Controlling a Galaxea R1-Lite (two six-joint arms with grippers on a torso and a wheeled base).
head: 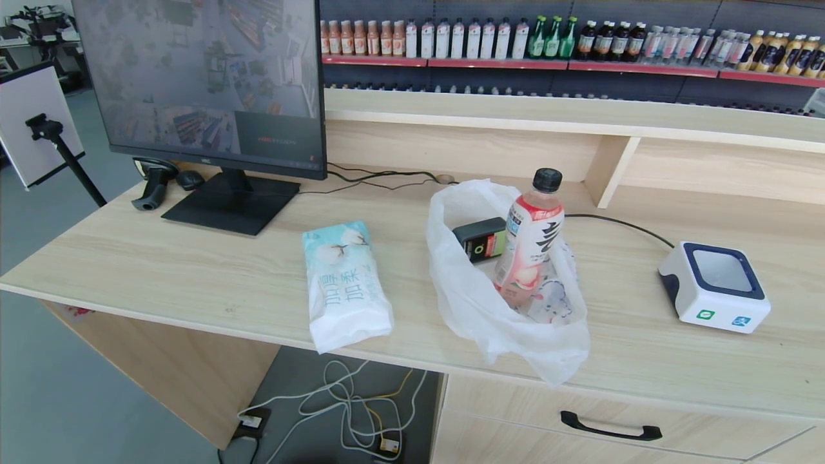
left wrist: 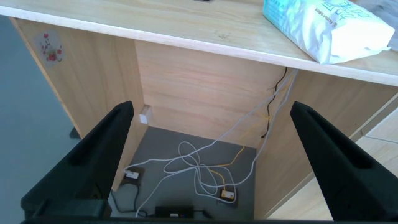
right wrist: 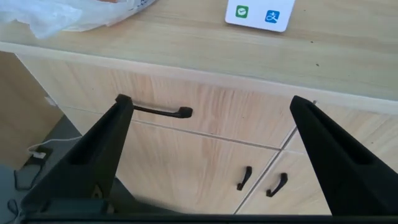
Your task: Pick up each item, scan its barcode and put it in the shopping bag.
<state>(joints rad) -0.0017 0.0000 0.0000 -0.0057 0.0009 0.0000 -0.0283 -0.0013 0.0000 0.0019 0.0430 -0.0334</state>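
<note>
Bottle [head: 530, 238] and box [head: 480, 238] sit in the bag [head: 490, 309] on the worktop [head: 161, 258], tissues [head: 345, 287] beside it; left hand [left wrist: 211, 106] and right hand [right wrist: 210, 99] gape wide, empty.

On my feeds both the left gripper [left wrist: 211, 106] and the right gripper [right wrist: 209, 99] carry two plain matte-black fingers [left wrist: 93, 162], broad at the base and tapering to narrow tips.

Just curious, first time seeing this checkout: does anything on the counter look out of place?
The pale blue-and-white soft tissue pack lies with one end poking past the light wooden counter's front edge; it might slip off. Nothing looks spilled or damaged.
</note>
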